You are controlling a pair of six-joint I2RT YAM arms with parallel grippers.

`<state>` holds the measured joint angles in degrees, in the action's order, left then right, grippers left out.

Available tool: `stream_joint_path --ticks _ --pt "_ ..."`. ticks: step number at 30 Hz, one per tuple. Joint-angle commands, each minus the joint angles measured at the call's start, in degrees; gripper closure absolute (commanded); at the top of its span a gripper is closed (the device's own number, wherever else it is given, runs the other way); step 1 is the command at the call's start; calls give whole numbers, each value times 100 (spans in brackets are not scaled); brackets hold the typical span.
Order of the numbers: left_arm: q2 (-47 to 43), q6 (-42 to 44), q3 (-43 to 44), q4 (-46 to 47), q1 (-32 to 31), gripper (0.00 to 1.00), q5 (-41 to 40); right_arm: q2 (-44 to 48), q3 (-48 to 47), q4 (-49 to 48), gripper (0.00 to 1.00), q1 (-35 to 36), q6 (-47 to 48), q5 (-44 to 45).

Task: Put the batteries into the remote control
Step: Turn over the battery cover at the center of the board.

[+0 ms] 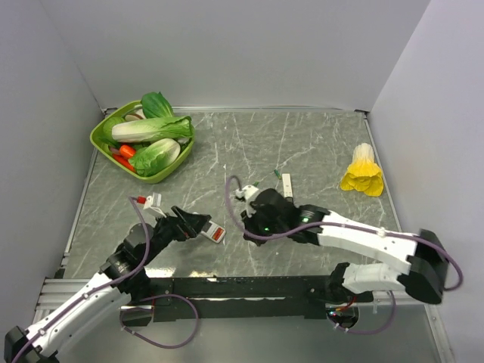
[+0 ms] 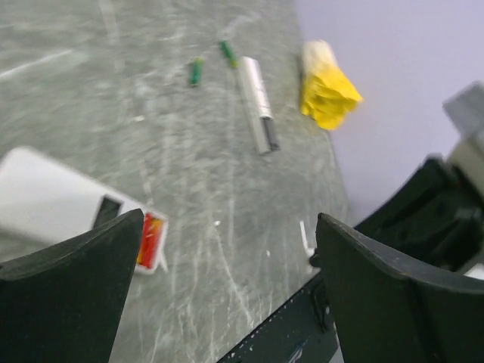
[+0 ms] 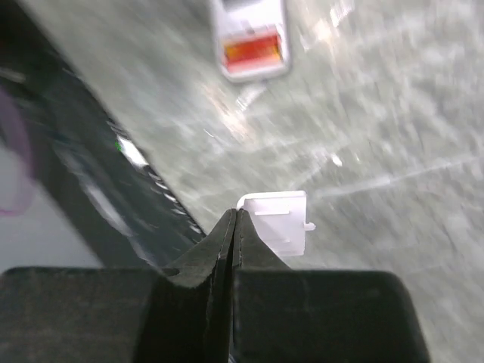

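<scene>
Close to the near edge of the tabletop (image 1: 318, 151), a little left of its middle, the remote control (image 1: 212, 231) lies flat with its plain white back up and a small dark mark showing. The compartment at one end stands uncovered, and the orange-red batteries (image 2: 151, 238) sit inside it (how many is too blurred to count).

The left hand (image 2: 227, 227) is held well up just beside the remote control on its left-edge side. Its fingers (image 2: 72, 291) are spread as wide as they go and it has hold of nothing. In the left wrist view one finger overlaps the white body, though it does not touch it.

The right hand (image 3: 236, 215) is on the other side of the remote control and points toward it, with a bare strip of tabletop between them. Its two fingers are pressed together with no gap. A small flat white piece (image 3: 280, 219) sits right at their tips; whether it is pinched or only lies there cannot be told.

Farther in, near the middle of the tabletop, a narrow white-and-black bar (image 2: 257, 102) lies with two tiny green pieces (image 2: 196, 72) close beside it.

A yellow object (image 1: 363, 172) rests near the right edge. At the far left corner a green basket (image 1: 98, 138) holds leafy vegetables.
</scene>
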<state>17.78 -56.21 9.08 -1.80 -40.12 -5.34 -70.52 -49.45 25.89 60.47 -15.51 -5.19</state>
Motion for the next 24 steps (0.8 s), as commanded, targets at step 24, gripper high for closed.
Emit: stream_joint_path --ticks 24 --pt "2697 3772 832 4506 -276 1 4642 1981 1509 -4761 100 -1661 -1780 -4306"
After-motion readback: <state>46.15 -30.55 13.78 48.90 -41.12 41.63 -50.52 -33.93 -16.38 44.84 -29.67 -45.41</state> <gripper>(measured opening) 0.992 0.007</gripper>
